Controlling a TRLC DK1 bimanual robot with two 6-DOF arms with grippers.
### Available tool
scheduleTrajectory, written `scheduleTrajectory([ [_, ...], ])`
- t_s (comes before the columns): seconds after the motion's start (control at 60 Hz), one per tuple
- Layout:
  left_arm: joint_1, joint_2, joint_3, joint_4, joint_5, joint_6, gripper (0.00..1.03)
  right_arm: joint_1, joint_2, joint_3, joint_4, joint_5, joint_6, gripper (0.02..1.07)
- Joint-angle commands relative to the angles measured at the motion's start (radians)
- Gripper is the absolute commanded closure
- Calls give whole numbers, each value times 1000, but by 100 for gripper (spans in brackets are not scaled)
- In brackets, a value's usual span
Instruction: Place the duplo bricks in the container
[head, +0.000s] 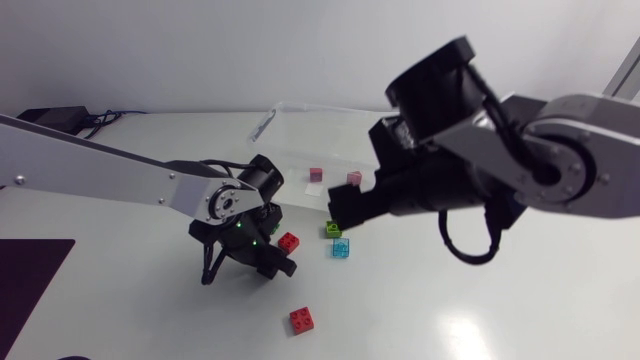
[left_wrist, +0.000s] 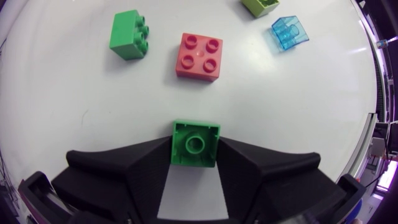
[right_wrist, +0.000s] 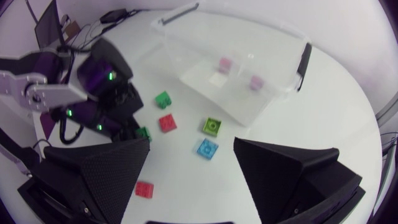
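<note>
My left gripper (left_wrist: 195, 155) is shut on a green brick (left_wrist: 195, 143) that rests on the table, one finger against each side. Ahead of it lie a red brick (left_wrist: 199, 56), a second green brick (left_wrist: 129, 34), a clear blue brick (left_wrist: 290, 32) and a lime brick (left_wrist: 261, 5). In the head view, my left gripper (head: 262, 262) is low beside the red brick (head: 289, 241). My right gripper (right_wrist: 192, 142) hangs open and holds nothing, high above the lime brick (right_wrist: 211, 126) and blue brick (right_wrist: 207, 148). The clear container (right_wrist: 273, 93) holds two pink bricks (right_wrist: 224, 64).
Another red brick (head: 302, 319) lies alone near the front of the table. The container (head: 300, 140) stands at the back middle, with my right arm (head: 520, 160) reaching in beside it. A dark mat (head: 25, 280) covers the front left corner.
</note>
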Motion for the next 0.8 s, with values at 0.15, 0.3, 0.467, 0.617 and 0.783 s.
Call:
scheduleTrajectory([
  [0.15,97,-151,-36,-17,27,5,83,76,48,-118,12,-69,98,8],
  [0.3,179,-366,-6,-73,45,47,83,128,134,-115,18,-130,119,8],
  [0.467,267,-510,109,-99,45,83,83,177,247,-70,-7,-181,122,9],
  [0.617,324,-556,176,-79,47,83,83,203,347,2,-71,-214,136,9],
  [0.783,345,-588,185,-17,47,77,83,214,451,119,-142,-231,153,9],
])
